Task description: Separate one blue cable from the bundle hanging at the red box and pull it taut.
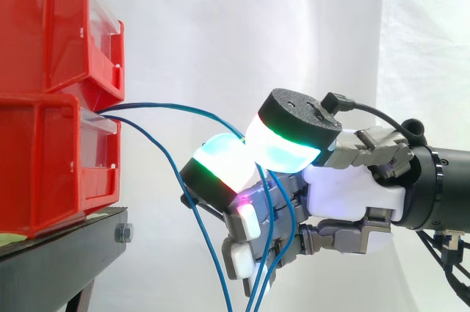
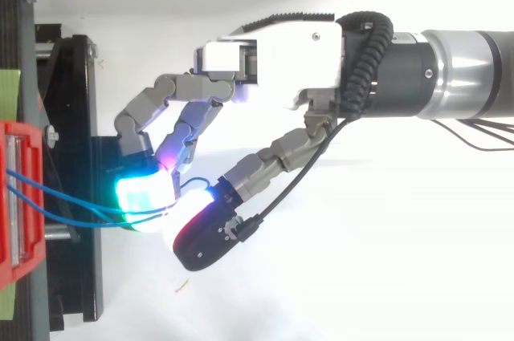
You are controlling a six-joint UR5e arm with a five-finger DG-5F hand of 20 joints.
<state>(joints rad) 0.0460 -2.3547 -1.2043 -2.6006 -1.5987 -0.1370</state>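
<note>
The robot hand point(image 1: 352, 194) pinches one thin blue cable point(image 1: 169, 105) between its glowing thumb and finger pads point(image 1: 220, 161), apparently to hold it apart from the other blue strands point(image 1: 197, 216) sagging below. The held cable arcs, not yet taut, from the front of the stacked red plastic bins point(image 1: 44, 33) on the black stand point(image 1: 66, 242). The bins' contents are hidden.

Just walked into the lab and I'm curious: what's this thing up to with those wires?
The robot hand pinches one blue cable between two glowing fingertips, beside the red bins the cables come out of. That cable arcs loosely from the bins to the pads and is not yet taut. Another blue strand droops down separately from the bins.
</note>
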